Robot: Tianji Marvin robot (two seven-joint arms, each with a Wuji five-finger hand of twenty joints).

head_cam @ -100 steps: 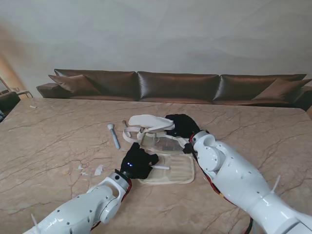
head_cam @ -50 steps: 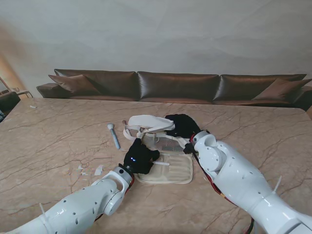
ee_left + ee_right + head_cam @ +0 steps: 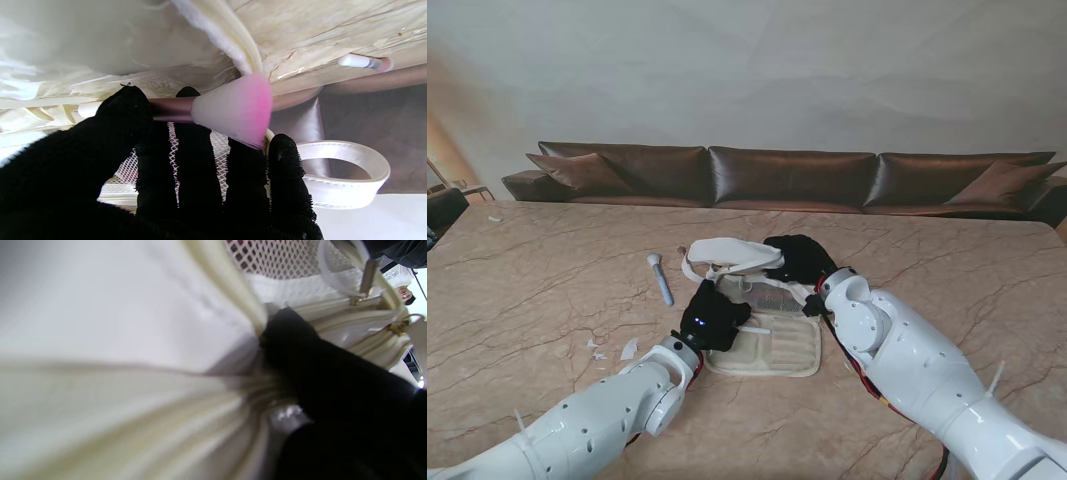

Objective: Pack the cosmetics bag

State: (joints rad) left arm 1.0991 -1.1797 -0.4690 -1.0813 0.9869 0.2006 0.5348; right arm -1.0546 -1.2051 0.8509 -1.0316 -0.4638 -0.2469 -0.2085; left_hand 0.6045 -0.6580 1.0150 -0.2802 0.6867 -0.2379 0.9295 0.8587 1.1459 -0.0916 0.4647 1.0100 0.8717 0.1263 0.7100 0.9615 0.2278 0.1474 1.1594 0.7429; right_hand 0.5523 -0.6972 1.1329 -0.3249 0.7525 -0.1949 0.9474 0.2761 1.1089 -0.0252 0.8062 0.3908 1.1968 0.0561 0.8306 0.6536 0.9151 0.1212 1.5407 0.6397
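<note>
My black gloves (image 3: 186, 186) looked fuzzy and matt. The cream bag (image 3: 772, 340) seemed glossy, with white mesh (image 3: 217, 140); the table (image 3: 547, 290) was polished marble.

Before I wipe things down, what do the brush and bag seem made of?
The makeup brush in the left hand looks like soft white, pink-tipped bristles on a glossy rose metallic ferrule. The cosmetics bag seems cream quilted fabric with a white mesh pocket and smooth, leather-like strap.
</note>
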